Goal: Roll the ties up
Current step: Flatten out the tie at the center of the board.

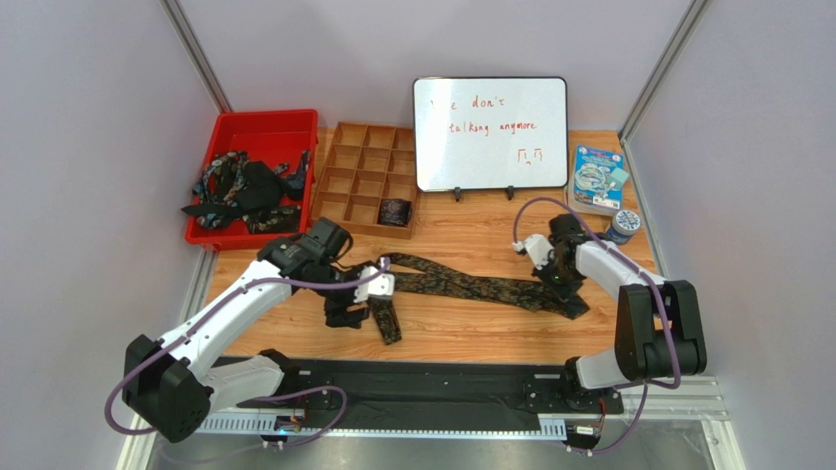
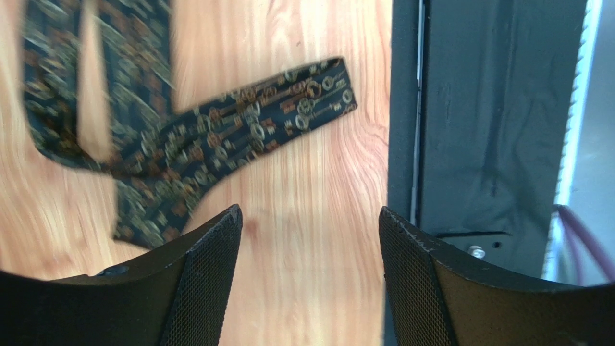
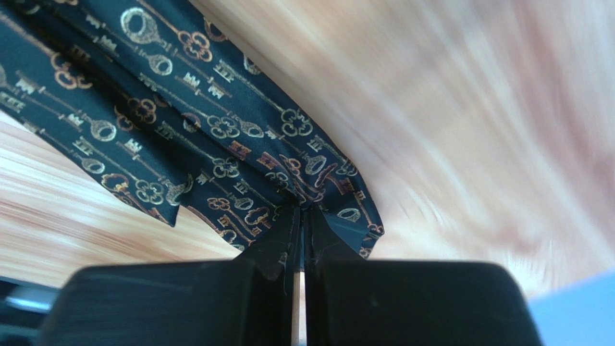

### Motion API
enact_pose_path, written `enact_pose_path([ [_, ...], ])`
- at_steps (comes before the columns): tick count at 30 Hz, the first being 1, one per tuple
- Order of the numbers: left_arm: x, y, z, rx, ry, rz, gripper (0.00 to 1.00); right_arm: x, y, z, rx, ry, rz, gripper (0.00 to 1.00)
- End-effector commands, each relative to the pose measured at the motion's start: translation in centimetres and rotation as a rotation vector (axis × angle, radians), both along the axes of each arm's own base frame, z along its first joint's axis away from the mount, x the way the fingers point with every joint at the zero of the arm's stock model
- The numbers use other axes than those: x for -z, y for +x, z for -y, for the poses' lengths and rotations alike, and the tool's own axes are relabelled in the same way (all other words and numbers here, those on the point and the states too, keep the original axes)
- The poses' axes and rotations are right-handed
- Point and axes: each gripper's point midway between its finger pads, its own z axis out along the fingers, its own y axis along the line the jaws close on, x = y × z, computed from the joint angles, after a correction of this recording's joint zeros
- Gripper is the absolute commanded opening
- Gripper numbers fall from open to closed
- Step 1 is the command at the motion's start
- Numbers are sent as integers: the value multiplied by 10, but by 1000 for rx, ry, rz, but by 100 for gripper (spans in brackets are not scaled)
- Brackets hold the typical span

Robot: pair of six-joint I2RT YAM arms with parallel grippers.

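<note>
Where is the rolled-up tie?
In the top view, the rolled tie sits in the wooden tray's near-right compartment, between the red bin and the whiteboard.

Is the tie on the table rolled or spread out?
Spread out: the tie lies stretched flat across the table, one end pinched by the right gripper.

A black tie (image 1: 461,282) patterned with gold-brown keys lies unrolled and kinked across the table (image 1: 471,338), more ties (image 1: 240,188) sit tangled in a red bin (image 1: 257,127), and one rolled tie (image 1: 395,211) rests in a divided tray's (image 1: 358,166) front right compartment.
</note>
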Motion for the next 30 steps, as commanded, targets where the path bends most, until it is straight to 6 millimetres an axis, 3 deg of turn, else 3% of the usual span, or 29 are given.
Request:
enact_pose_path([
  [1,4,15,51,169,-11,183,77,1,-38,65,-30,-103,-140,1],
  [3,9,13,66,218,-6,192,81,-6,-38,78,-22,-113,-119,1],
  [7,20,5,106,329,-14,208,84,-10,-35,85,-24,-111,-116,1],
  [14,29,7,140,488,-46,389,83,-9,-33,82,5,-81,-133,1],
  [17,27,10,154,523,-64,397,83,-9,-32,80,12,-65,-147,0],
  [21,33,0,174,666,-78,394,83,-10,-30,77,24,-48,-160,0],
  [24,50,-18,170,783,-18,332,83,-10,-29,78,17,-46,-164,0],
  [27,67,-22,159,851,46,311,81,-12,-28,79,-2,-52,-157,0],
  [30,83,-13,151,858,117,335,68,-11,-27,82,-19,-67,-146,0],
])
